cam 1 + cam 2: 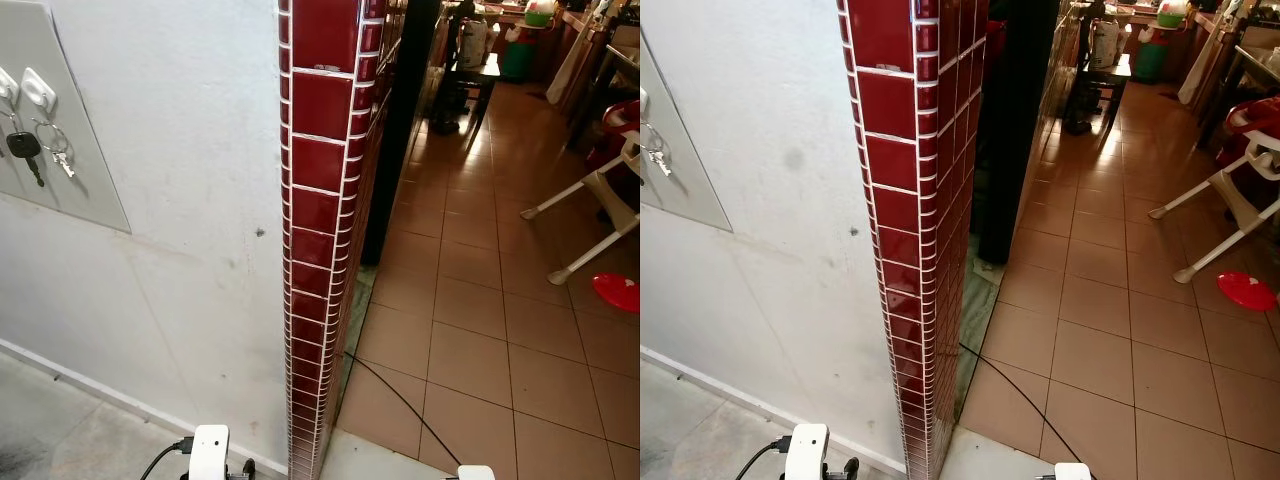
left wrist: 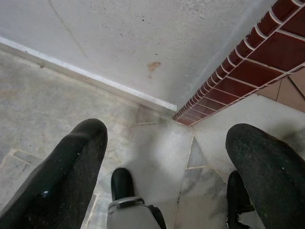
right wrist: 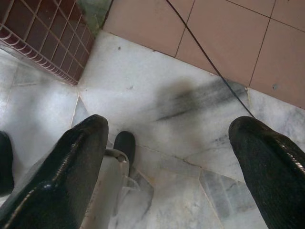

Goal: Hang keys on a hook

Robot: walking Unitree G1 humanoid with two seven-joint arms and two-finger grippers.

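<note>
A grey panel (image 1: 70, 120) on the white wall at far left carries two white hooks (image 1: 38, 90). A black car key (image 1: 25, 150) hangs from one hook, and a ring of small silver keys (image 1: 58, 155) hangs from the other. Both arms hang low. My left gripper (image 2: 167, 138) points down at the grey marble floor by the wall's base, open with nothing between its fingers (image 2: 71, 167). My right gripper (image 3: 169, 129) is likewise open and empty above the marble floor, its fingers (image 3: 71, 167) spread wide.
A dark red tiled column (image 1: 320, 230) juts out straight ahead. To its right a brown tiled floor (image 1: 470, 330) runs back into a room. A black cable (image 1: 400, 400) crosses it. A white high chair (image 1: 600, 210) and a red disc (image 1: 615, 290) stand at the right.
</note>
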